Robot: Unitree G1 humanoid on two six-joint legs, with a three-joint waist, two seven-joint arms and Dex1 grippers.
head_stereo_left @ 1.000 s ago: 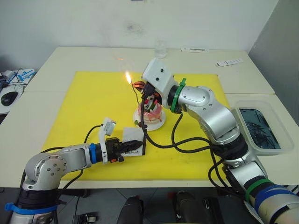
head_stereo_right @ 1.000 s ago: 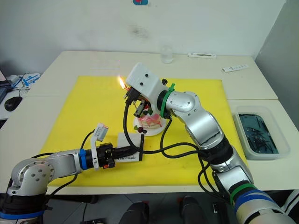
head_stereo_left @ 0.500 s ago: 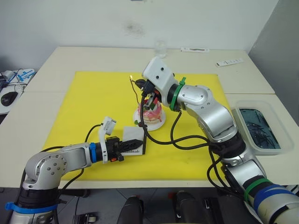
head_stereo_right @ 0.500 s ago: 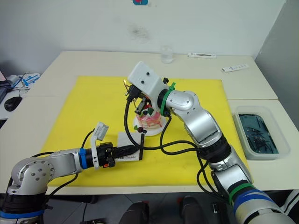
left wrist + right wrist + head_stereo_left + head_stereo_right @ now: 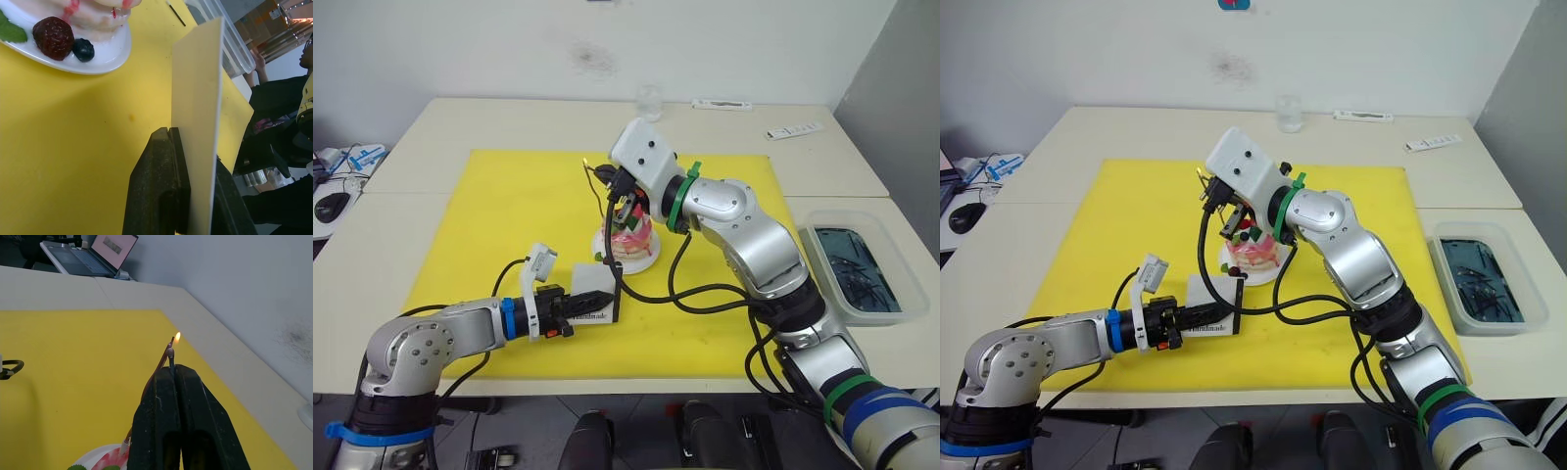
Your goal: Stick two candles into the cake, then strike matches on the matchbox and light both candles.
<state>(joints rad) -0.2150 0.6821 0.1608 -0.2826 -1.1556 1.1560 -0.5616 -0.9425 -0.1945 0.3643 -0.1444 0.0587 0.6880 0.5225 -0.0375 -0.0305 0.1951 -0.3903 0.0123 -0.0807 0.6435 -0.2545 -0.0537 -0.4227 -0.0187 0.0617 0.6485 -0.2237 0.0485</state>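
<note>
Head views: cake [image 5: 628, 238] on white plate, mid yellow mat [image 5: 509, 206]. Right gripper [image 5: 625, 199] just above cake. Left gripper [image 5: 570, 311] clamps matchbox [image 5: 595, 297] upright on mat, near cake.

Left wrist view: fingers pinch matchbox edge; berries at plate rim.

Right wrist view: fingers [image 5: 188, 396] pressed together on match [image 5: 171, 354], small flame at tip of wavy candle [image 5: 159, 366]. At least 1 candle stuck in cake; lighting appears under way; 2nd candle's state unclear.

You have a pale table [image 5: 460, 122] with a yellow mat [image 5: 519, 215] across its middle (plate [image 5: 641, 262] on it), a glass [image 5: 650, 102] at the back, a clear tray [image 5: 862, 269] at right.
</note>
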